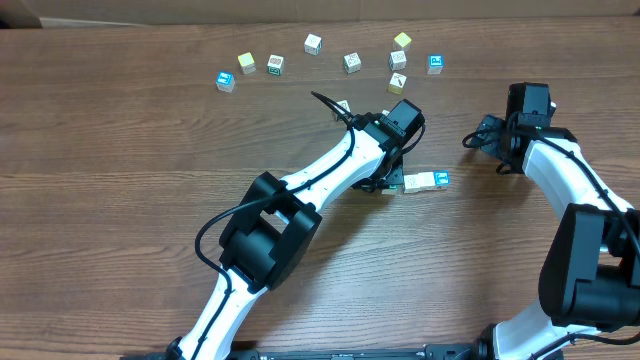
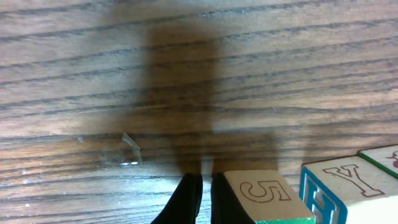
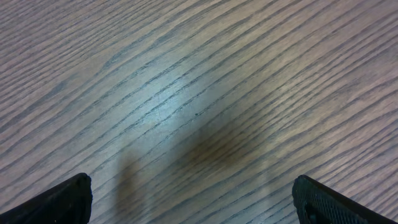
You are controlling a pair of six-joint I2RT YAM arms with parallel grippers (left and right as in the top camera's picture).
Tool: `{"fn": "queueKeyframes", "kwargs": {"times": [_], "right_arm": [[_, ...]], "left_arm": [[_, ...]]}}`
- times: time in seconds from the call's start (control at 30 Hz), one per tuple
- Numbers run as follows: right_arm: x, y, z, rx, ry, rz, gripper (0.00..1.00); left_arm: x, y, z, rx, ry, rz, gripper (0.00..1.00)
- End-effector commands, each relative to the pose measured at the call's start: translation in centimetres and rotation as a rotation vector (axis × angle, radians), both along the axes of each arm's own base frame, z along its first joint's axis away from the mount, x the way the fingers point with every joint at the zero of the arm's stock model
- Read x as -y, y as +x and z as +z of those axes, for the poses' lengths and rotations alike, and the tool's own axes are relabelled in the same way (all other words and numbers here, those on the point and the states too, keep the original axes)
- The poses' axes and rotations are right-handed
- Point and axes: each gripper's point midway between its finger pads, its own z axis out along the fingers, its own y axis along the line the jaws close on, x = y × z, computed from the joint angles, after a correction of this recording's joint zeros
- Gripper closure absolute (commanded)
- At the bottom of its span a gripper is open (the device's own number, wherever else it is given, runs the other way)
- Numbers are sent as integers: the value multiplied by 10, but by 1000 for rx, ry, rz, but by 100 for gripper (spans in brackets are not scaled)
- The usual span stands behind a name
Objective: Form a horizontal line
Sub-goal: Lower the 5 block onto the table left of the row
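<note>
Left gripper (image 2: 206,186) (jaws pressed together), beside horizontal line (image 1: 425,181) — right gripper (image 3: 193,196) spread wide

A short row of touching wooden cubes (image 1: 424,181) lies flat, right of centre. It shows cream, with blue at the right end.

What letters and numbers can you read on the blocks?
"5": red outline, on top of the green-sided cube.
"Y": on top of the blue-sided cube beside it.
"H": on that cube's blue side.
Third cube, at the picture's edge: mark cut off, unreadable.
Loose cubes in the overhead view: too small to read.
</note>
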Motion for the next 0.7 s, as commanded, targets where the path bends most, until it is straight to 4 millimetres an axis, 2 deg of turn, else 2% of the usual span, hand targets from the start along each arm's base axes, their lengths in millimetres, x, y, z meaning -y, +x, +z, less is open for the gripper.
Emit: {"fn": "queueKeyframes", "kwargs": {"times": [0.0, 0.33, 0.67], "right_arm": [[2, 5, 6, 20, -7, -4, 0], [2, 5, 6, 20, -7, -4, 0], [2, 5, 6, 20, -8, -3, 0]], "left_arm": [[5, -9, -6, -35, -14, -21, 95], [7, -13, -7, -38, -11, -30, 92], [3, -25, -8, -93, 1, -33, 91]]}}
